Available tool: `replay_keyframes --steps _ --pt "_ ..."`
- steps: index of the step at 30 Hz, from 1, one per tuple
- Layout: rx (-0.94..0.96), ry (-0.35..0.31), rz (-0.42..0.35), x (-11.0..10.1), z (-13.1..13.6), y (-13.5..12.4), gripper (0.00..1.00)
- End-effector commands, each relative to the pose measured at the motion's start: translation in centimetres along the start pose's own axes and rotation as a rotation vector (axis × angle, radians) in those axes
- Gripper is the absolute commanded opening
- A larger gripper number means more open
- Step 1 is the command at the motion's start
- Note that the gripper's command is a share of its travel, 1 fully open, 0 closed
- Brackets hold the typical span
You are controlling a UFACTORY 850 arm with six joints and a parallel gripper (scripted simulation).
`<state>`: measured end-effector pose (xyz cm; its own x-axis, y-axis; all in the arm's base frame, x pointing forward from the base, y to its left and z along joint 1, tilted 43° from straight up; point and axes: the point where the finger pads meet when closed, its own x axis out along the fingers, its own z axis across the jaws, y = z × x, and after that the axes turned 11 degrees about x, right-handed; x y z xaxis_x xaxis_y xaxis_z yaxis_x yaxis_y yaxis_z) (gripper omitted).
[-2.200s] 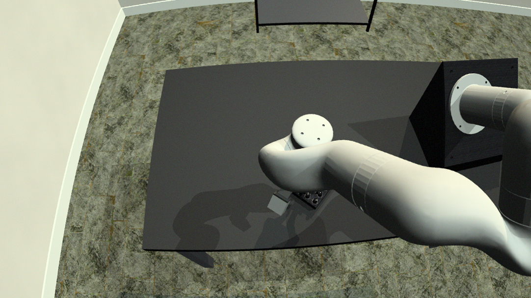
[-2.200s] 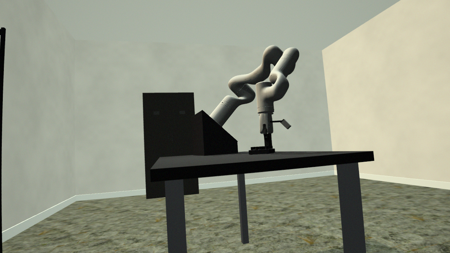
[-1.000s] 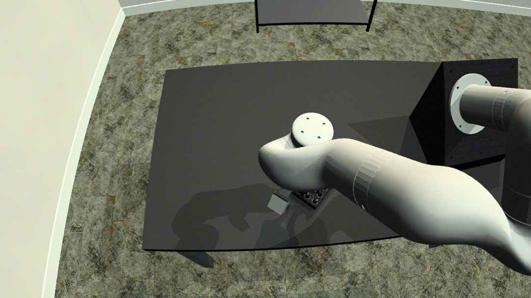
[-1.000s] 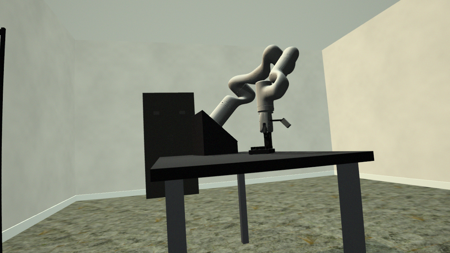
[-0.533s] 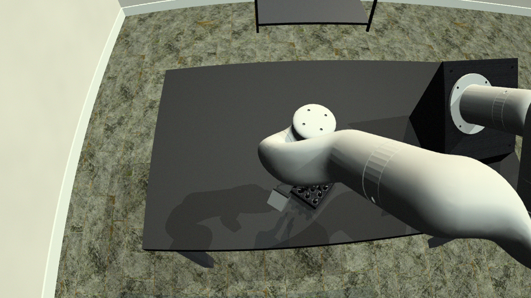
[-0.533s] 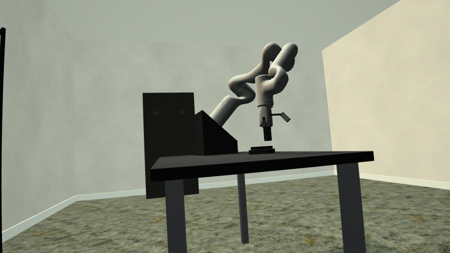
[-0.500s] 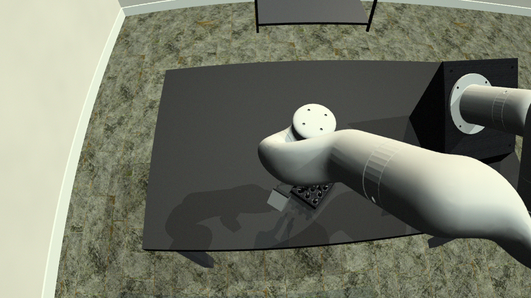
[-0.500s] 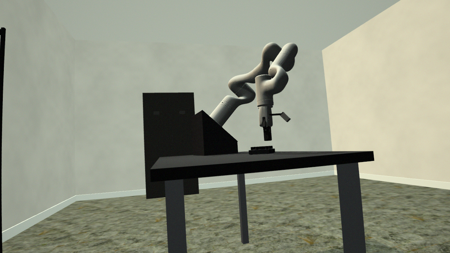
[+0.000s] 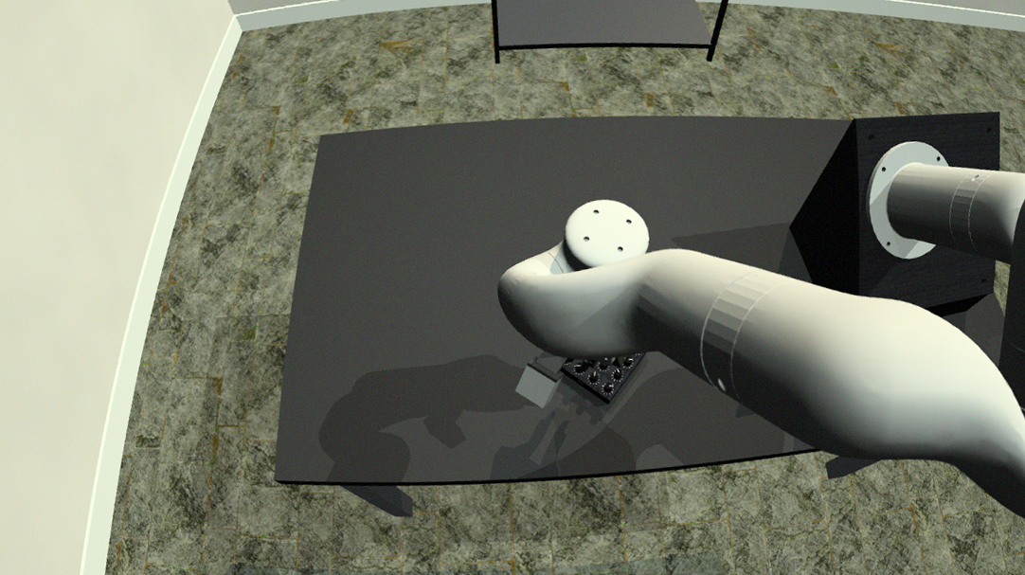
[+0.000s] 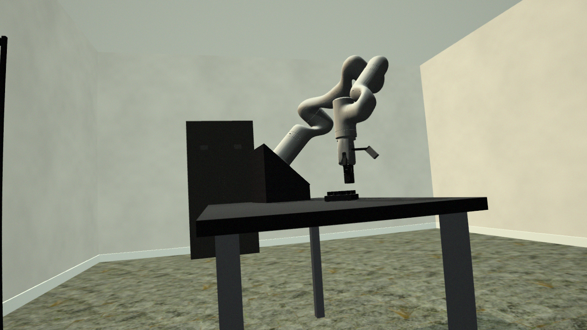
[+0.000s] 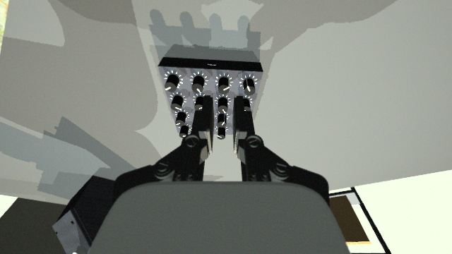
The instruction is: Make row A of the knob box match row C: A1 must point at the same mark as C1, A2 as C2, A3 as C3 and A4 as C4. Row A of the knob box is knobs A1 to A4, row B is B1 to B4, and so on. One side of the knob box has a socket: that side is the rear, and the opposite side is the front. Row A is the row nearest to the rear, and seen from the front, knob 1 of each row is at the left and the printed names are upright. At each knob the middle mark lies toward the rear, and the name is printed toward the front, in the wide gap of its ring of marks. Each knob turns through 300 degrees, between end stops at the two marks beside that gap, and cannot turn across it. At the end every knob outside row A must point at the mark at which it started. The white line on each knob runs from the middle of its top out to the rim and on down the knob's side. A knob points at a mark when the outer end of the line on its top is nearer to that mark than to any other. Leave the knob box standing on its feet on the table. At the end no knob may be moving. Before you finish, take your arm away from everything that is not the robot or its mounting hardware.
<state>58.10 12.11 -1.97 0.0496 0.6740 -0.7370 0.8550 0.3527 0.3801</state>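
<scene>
At the upper middle of the wrist frame, above the knob box, hovering with the gripper narrowly parted, holding nothing; leaving the table bearing the box; probably using that slim gap for straddling one knob without disturbing neighbours.

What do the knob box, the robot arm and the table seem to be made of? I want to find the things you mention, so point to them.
The knob box [image 9: 610, 395] [image 10: 341, 197] [image 11: 211, 63] looks like dark plastic or painted metal; its dark front wall shows no grain. The robot arm [image 9: 830, 354] [image 10: 361, 104] seems to be painted metal, white and satin, with soft shading on its smooth curves. The table [image 9: 406, 211] [image 10: 369, 211] has a dark, evenly coloured top, perhaps laminate or painted board.
</scene>
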Motion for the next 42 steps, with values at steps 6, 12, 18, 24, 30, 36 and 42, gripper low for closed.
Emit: replay_keyframes --steps 6,12,18,24,30,36,42 --pt "0.068 -0.001 0.001 -0.2 0.0 0.1 0.19" --pt "0.307 -0.001 0.002 -0.4 0.0 0.1 0.19" --pt "0.540 -0.001 0.002 -0.7 0.0 0.1 0.19" --pt "0.714 0.000 0.002 -0.9 0.0 0.1 0.19" --pt "0.946 0.000 0.002 -1.1 0.0 0.1 0.19" --pt "1.138 0.000 0.002 -1.3 0.0 0.1 0.19" --pt "1.350 0.000 0.002 -1.5 0.0 0.1 0.19"
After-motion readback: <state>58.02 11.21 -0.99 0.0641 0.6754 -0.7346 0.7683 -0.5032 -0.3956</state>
